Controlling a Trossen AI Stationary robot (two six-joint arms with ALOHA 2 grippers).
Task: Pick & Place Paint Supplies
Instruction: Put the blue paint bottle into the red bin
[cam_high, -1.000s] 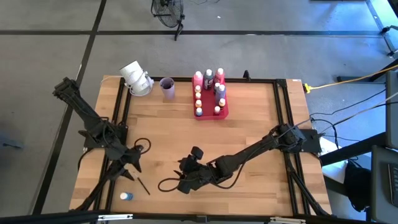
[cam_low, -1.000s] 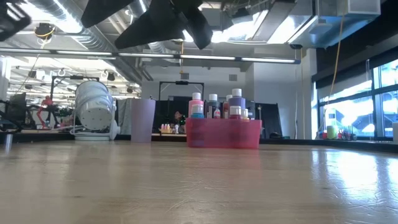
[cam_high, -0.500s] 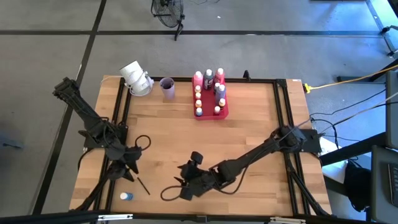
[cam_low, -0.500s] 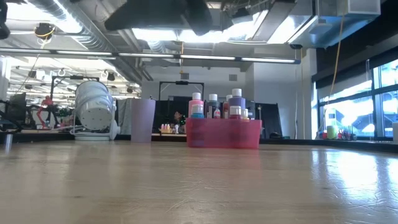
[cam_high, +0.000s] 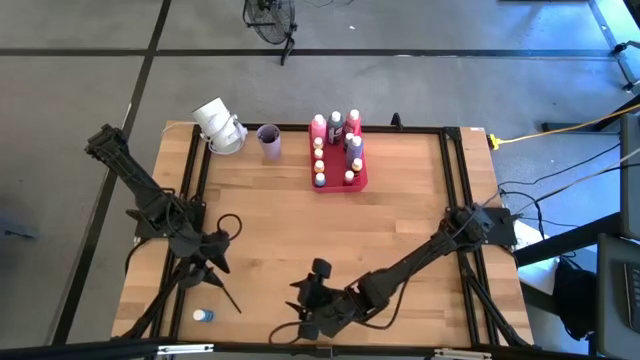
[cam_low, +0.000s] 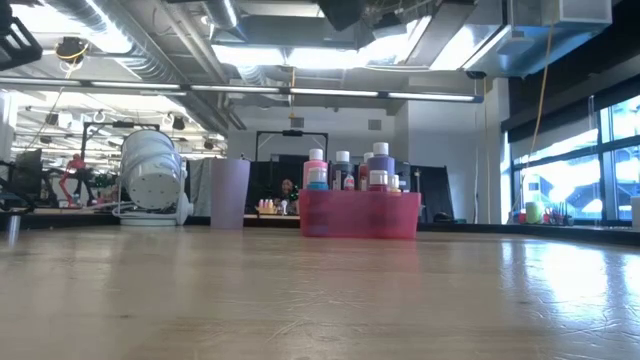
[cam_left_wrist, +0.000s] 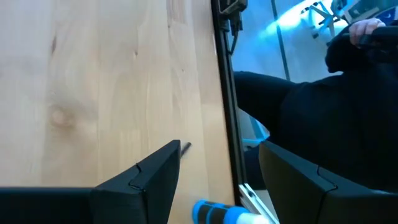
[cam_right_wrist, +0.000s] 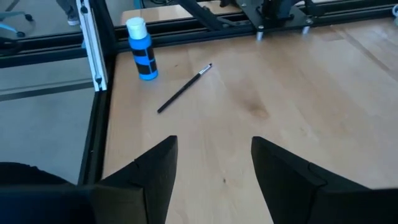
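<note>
A blue paint bottle (cam_high: 203, 316) with a white cap stands upright by the table's near left corner, also in the right wrist view (cam_right_wrist: 140, 50). A thin dark paintbrush (cam_high: 230, 297) lies flat beside it (cam_right_wrist: 185, 88). Several more bottles stand in the pink-red tray (cam_high: 337, 180) at the far middle. My left gripper (cam_high: 215, 265) hangs open just far of the brush (cam_left_wrist: 185, 147) and the bottle (cam_left_wrist: 217, 213). My right gripper (cam_high: 305, 312) is open above the near edge, pointing toward the brush and bottle, with nothing between its fingers (cam_right_wrist: 212, 146).
A lilac cup (cam_high: 269, 141) and a white round device (cam_high: 218, 125) stand at the far left. Black frame rails (cam_high: 190, 190) run along the table's edges. A person in dark clothing (cam_left_wrist: 311, 93) is beyond the table's edge in the left wrist view. Bare wood lies mid-table.
My right gripper has swung toward the table's near edge, staying open and above the wood; its arm has left the top of the low view. My left gripper has rolled a little about its own axis without shifting place. Bottle and brush have not moved.
</note>
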